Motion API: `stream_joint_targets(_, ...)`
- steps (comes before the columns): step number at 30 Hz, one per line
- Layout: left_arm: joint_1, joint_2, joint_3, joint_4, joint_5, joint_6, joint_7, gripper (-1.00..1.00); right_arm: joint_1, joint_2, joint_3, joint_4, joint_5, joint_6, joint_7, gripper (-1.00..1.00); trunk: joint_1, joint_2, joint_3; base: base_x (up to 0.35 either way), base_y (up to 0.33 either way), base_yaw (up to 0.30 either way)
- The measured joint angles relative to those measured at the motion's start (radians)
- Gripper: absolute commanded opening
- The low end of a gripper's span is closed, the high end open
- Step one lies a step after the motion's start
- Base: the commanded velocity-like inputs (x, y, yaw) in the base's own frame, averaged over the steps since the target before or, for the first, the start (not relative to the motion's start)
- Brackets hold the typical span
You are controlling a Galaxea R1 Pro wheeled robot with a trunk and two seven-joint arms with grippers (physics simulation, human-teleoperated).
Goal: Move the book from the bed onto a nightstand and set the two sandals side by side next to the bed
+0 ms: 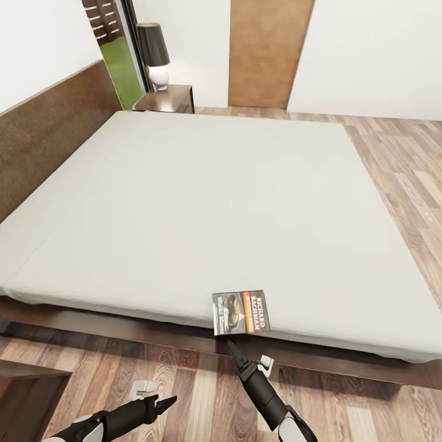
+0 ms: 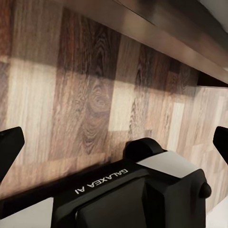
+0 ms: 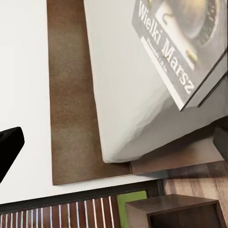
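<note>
Lying flat at the near edge of the bed [image 1: 202, 202], low and right of centre in the head view, the book [image 1: 241, 312] shows a dark cover, an orange band and white "RICHARD BACHMAN" lettering. The right gripper [image 1: 232, 347] points at its lower corner, fingers apart, perhaps touching it. The left gripper [image 1: 161, 404] hangs open over the plank floor [image 1: 184, 380]; a nightstand [image 1: 169, 98] bears a lamp [image 1: 155, 55] upper left.
</note>
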Motion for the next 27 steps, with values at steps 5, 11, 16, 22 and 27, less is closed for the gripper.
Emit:
stream_joint_targets(5,0.000,0.000,0.000,0.000,0.000,0.000,0.000,1.00,0.000,0.000,0.000,0.000,0.000,0.000,0.000,1.00,0.019,-0.035,-0.016,0.000,0.000,0.000)
stream_joint_targets(11,0.000,-0.001,0.000,0.000,0.000,0.000,0.000,1.00,0.000,0.000,0.000,0.000,0.000,0.000,0.000,1.00,0.042,-0.077,-0.034,0.000,0.000,0.000)
stream_joint_targets(16,0.000,-0.001,0.000,0.000,0.000,0.000,0.000,1.00,0.000,0.000,0.000,0.000,0.000,0.001,0.000,1.00,0.061,-0.112,-0.050,0.000,0.000,0.000)
stream_joint_targets(22,0.000,-0.001,0.000,0.000,0.000,0.000,0.000,1.00,0.000,0.000,0.000,0.000,0.000,0.001,0.000,1.00,0.061,-0.112,-0.050,0.000,0.000,0.000)
stream_joint_targets(27,0.000,-0.001,0.000,0.000,0.000,0.000,0.000,1.00,0.000,0.000,0.001,0.000,0.000,0.001,0.000,1.00,0.073,-0.133,-0.060,0.000,0.000,0.000)
